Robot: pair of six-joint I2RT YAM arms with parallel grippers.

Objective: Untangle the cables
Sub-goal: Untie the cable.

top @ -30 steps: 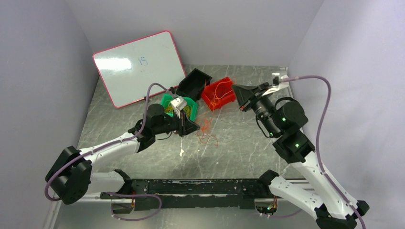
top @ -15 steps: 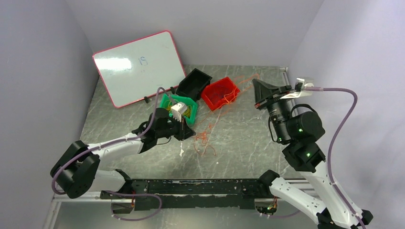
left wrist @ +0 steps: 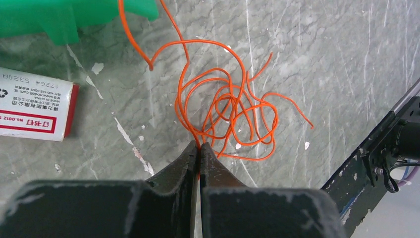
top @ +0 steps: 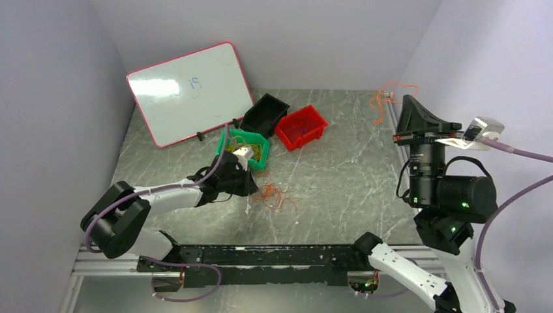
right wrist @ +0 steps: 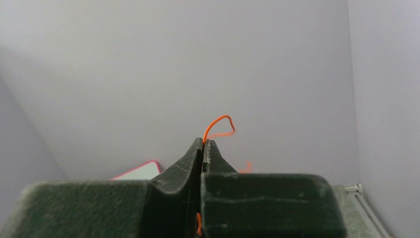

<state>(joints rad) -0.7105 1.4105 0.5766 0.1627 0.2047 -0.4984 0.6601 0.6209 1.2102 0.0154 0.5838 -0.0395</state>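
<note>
Left wrist view: left gripper (left wrist: 199, 147) is pinched shut on a strand at the near edge of the tangle of orange cables (left wrist: 229, 116), which lies mid-frame on the grey table (left wrist: 322, 54), with the green bin (left wrist: 59, 17) at upper left. Right wrist view: right gripper (right wrist: 203, 145) is clamped on a separate orange cable loop (right wrist: 218, 124), raised against the wall. Top external view: the loop sits upper right, well apart from the tangle at lower centre.

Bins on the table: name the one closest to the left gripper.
The green bin, just beyond the left gripper. The black bin and the red bin sit farther back, toward the wall.
</note>
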